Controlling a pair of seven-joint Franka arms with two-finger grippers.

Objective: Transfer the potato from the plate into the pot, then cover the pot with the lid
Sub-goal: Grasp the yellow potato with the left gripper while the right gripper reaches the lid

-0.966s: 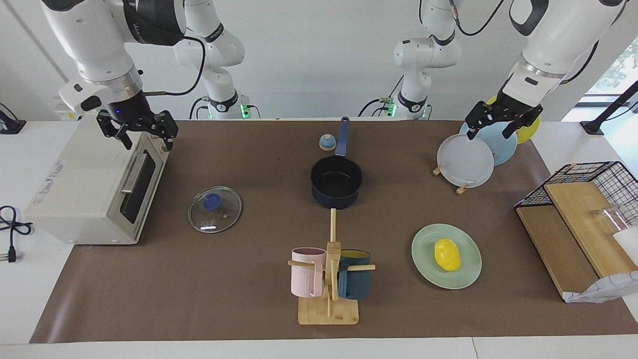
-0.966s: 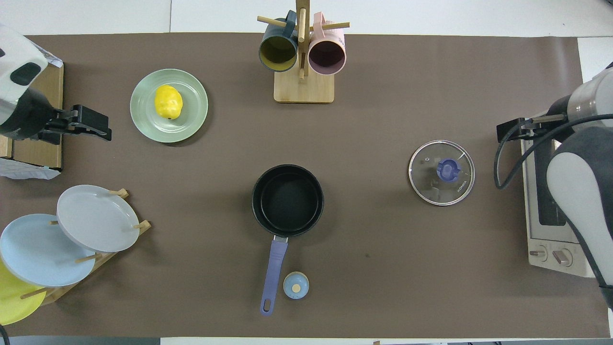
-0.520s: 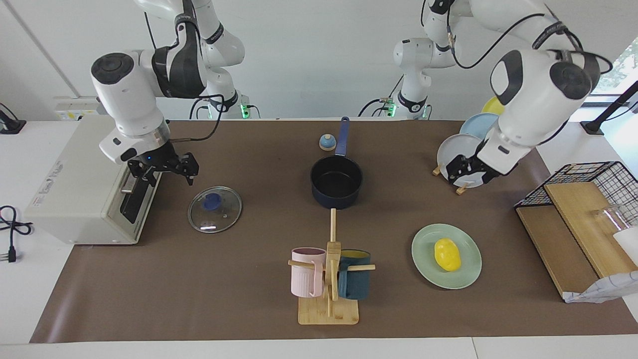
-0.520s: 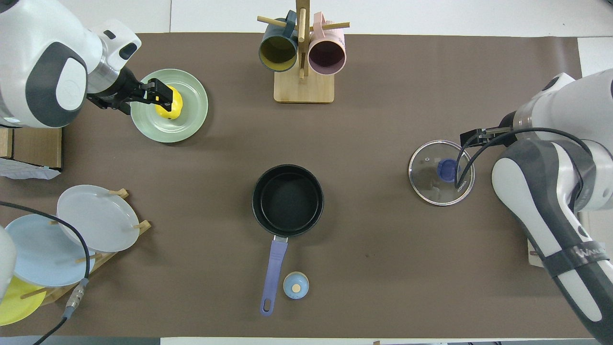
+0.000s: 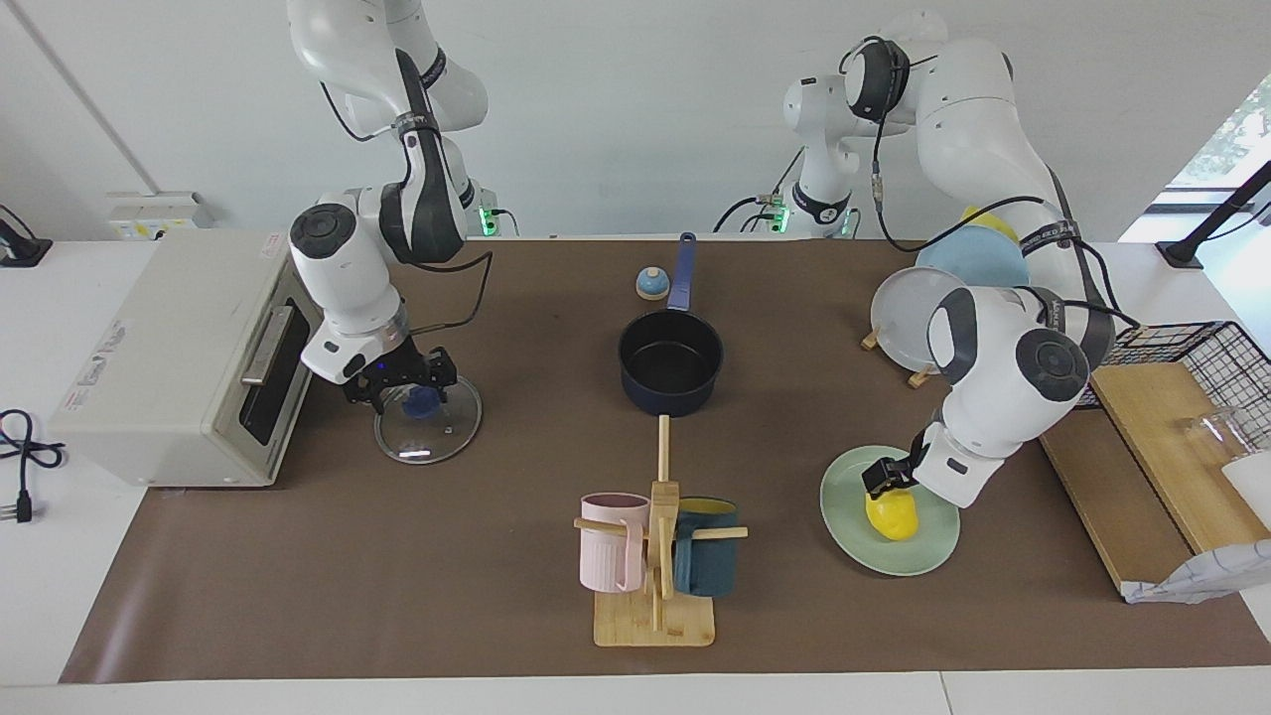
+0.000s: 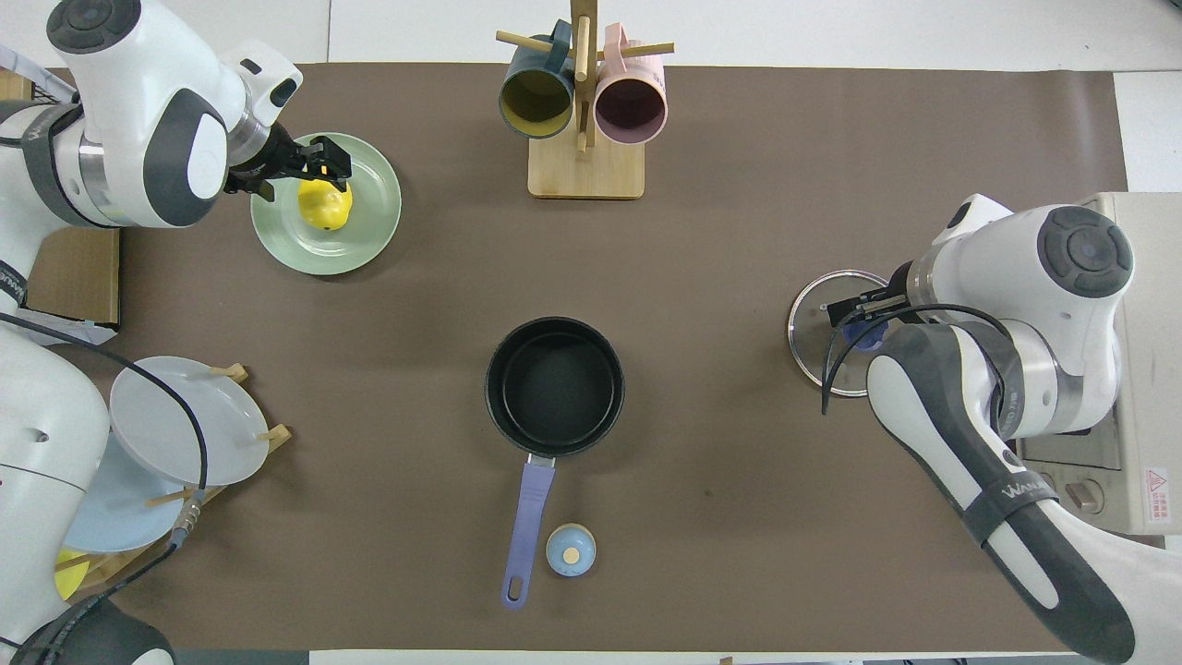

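Note:
The yellow potato [image 5: 895, 515] lies on the mint-green plate [image 5: 852, 544] toward the left arm's end of the table; both also show in the overhead view, potato [image 6: 325, 209] and plate [image 6: 371, 242]. My left gripper [image 5: 887, 485] [image 6: 329, 164] is open and low over the potato's robot-side end, not yet touching it. The navy pot [image 5: 670, 359] [image 6: 554, 386] stands empty mid-table, handle toward the robots. The glass lid [image 5: 444, 433] [image 6: 811, 344] lies flat beside the oven. My right gripper [image 5: 402, 385] [image 6: 861, 312] is open, its fingers still above the lid's blue knob [image 5: 423, 401].
A mug tree [image 5: 655, 606] with a pink and a teal mug stands farther from the robots than the pot. A small bell [image 5: 651, 284] sits by the pot handle. A plate rack [image 5: 906, 323], a toaster oven [image 5: 159, 357] and a wire basket with boards [image 5: 1182, 397] line the ends.
Both arms have swung down from the table's ends. The left gripper came down to the potato on the plate. The right gripper came from the oven to the lid's knob.

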